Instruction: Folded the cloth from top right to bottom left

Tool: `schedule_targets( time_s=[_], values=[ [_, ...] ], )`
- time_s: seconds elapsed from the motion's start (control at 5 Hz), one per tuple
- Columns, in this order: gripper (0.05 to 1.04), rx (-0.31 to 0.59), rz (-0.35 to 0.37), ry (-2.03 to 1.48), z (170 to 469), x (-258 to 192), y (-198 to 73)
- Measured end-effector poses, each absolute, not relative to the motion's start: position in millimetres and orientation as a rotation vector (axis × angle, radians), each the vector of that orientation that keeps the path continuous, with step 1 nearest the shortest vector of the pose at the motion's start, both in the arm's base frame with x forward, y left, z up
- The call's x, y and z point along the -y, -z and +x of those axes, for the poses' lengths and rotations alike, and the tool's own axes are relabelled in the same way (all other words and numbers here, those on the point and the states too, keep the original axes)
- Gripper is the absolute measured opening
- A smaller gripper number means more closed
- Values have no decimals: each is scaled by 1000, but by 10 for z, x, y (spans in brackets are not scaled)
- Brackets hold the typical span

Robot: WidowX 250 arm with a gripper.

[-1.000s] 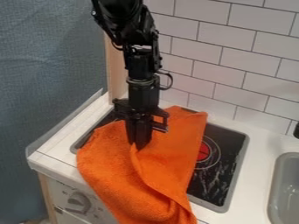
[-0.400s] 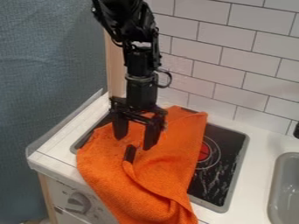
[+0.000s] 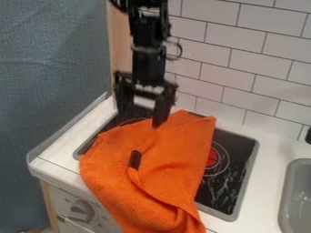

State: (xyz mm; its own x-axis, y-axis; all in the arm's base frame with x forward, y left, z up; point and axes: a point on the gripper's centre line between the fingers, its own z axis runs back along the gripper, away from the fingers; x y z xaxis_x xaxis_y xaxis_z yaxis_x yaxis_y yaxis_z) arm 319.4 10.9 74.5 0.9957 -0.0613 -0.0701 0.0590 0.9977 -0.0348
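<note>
One orange cloth (image 3: 173,164) lies just below the gripper (image 3: 140,121), whose fingers are apart, on the black stove (image 3: 236,152), lower middle. White counter (image 3: 268,157) goes around; wall tiles (image 3: 249,59) sit upper right.

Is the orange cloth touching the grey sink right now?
Apart. In the camera view, the orange cloth and the grey sink have black stovetop and white counter showing between them.

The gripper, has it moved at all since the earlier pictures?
Yes. The gripper has risen, judged against the tiled wall behind. Earliest, it was down at the middle of the orange cloth; now it hangs open higher up.
</note>
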Motion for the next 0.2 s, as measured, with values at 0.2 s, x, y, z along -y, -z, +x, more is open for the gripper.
schedule_targets(
  time_s=[0.2],
  values=[
    [999,41,-18,45,3202,-67,-1117]
  ],
)
